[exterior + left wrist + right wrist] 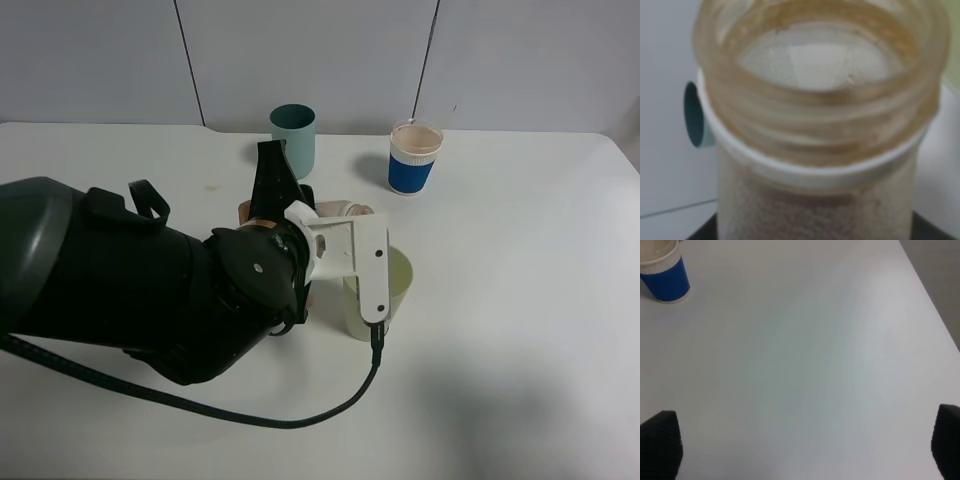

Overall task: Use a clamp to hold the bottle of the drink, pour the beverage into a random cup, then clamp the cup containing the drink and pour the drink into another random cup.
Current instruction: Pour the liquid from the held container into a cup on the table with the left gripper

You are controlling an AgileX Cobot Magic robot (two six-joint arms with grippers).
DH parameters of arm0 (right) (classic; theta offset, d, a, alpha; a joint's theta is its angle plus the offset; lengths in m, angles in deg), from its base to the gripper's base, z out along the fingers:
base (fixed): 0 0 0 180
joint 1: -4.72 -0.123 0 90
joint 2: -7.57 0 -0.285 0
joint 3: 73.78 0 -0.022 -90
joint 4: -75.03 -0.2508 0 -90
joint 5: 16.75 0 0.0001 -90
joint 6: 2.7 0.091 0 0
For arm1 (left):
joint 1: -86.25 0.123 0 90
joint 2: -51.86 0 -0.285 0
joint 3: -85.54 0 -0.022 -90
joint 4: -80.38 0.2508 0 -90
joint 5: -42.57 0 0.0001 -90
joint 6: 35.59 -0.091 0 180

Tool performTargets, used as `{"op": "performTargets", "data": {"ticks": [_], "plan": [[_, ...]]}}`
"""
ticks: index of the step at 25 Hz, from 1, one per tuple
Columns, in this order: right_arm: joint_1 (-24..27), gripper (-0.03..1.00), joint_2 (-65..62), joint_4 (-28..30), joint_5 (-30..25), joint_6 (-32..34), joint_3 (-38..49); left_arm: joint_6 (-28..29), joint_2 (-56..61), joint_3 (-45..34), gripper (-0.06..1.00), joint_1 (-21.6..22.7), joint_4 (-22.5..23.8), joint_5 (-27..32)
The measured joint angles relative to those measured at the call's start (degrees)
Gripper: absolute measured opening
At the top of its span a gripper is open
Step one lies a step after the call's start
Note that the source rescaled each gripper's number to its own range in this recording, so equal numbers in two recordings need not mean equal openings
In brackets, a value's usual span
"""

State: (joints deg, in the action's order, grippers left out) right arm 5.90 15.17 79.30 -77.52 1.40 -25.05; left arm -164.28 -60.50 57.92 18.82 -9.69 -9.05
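Left hand (347, 238) clamps tight on the bottle (815, 150), tilted toward the green cup (398, 282) mid-surface; bottle looks light, thin-walled, slick, likely to buckle; best held on the squarish body below the neck; right hand (802, 452) gapes wide, empty.

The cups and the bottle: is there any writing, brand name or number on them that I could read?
No text can be read in any view.
bottle: close up and blurred in the left wrist view; no label shows.
blue-and-white cup: plain colour bands, no print visible.
teal cup: plain.
pale green cup: plain, partly hidden by the arm.
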Motion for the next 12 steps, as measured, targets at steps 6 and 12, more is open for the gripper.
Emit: {"op": "performTargets", "data": {"ticks": [6,12], "plan": [[0.0,1.0,0.0,0.0,0.0,0.0,0.0,-3.9,0.0,0.2,0.01,0.0,2.9,0.0],[0.0,1.0,0.0,0.0,0.0,0.0,0.0,-5.9,0.0,0.2,0.01,0.0,5.6,-0.4]]}}
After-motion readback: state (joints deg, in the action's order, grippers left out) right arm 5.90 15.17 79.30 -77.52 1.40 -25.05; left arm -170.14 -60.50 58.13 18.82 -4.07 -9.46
